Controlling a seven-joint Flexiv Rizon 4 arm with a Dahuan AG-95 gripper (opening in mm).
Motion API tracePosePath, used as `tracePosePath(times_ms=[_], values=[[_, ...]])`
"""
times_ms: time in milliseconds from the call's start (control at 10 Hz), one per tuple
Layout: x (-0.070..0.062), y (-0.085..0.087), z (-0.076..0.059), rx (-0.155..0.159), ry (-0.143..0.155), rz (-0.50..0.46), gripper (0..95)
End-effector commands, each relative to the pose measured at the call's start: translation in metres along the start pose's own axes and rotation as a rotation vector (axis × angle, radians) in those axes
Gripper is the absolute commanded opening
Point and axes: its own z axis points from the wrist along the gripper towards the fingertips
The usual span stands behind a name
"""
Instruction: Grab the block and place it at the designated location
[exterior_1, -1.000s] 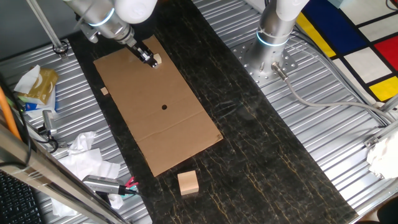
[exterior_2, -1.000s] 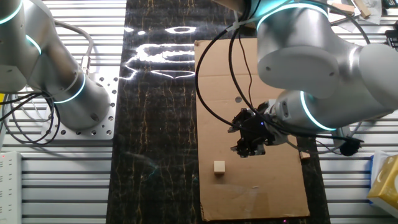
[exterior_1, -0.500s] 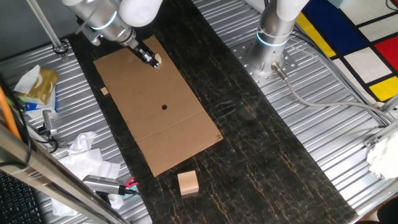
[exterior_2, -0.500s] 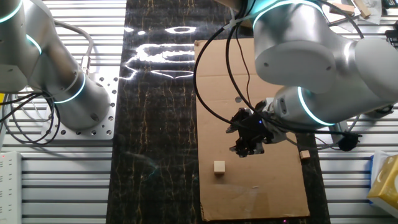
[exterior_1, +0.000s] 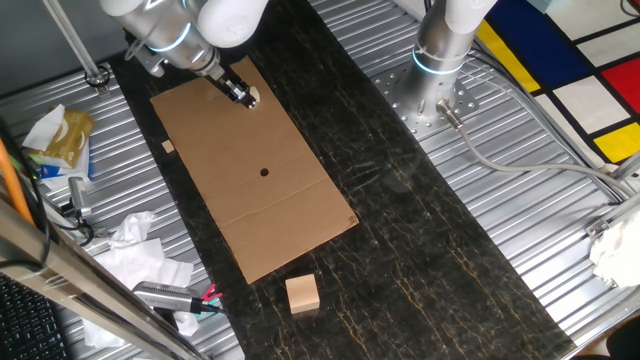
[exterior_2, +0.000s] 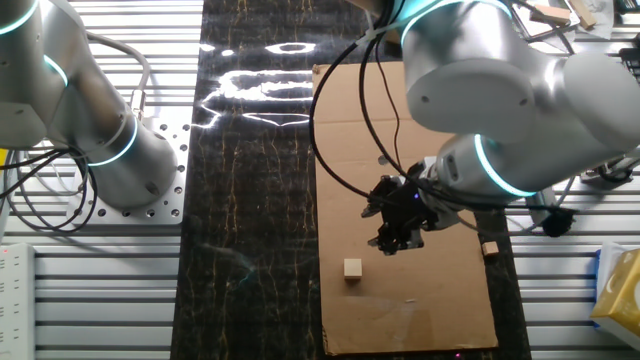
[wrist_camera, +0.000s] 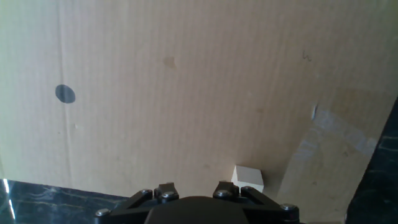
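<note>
The block (exterior_1: 254, 97) is a tiny pale cube lying on the far end of the brown cardboard sheet (exterior_1: 230, 190). It also shows in the other fixed view (exterior_2: 352, 268) and at the bottom of the hand view (wrist_camera: 249, 179). My gripper (exterior_1: 240, 92) hovers just beside the block, above the sheet (exterior_2: 396, 238), and holds nothing. In the hand view only the finger stubs (wrist_camera: 165, 189) show, set apart, with the block just right of the right one. The designated location is the black dot (exterior_1: 264, 172) near the sheet's middle (exterior_2: 381, 159), at upper left in the hand view (wrist_camera: 64, 94).
A larger tan wooden block (exterior_1: 302, 294) lies on the dark mat past the sheet's near end. A small flat tan chip (exterior_1: 168, 148) (exterior_2: 489, 248) lies beside the sheet. Crumpled paper and tools (exterior_1: 150, 270) sit at the left. A second arm's base (exterior_1: 440, 60) stands at the back.
The arm has shifted slightly over the sheet's far end; the gripper stays close beside the block. The block has not moved.
</note>
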Motion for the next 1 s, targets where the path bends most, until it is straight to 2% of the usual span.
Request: tracePosePath(times_ms=[100,1000], values=[[0.0011,-0.0009,0.0,0.0,0.002,-0.001,38.0],[0.0072,-0.0062,0.0003,0.002,0.012,0.008,38.0]])
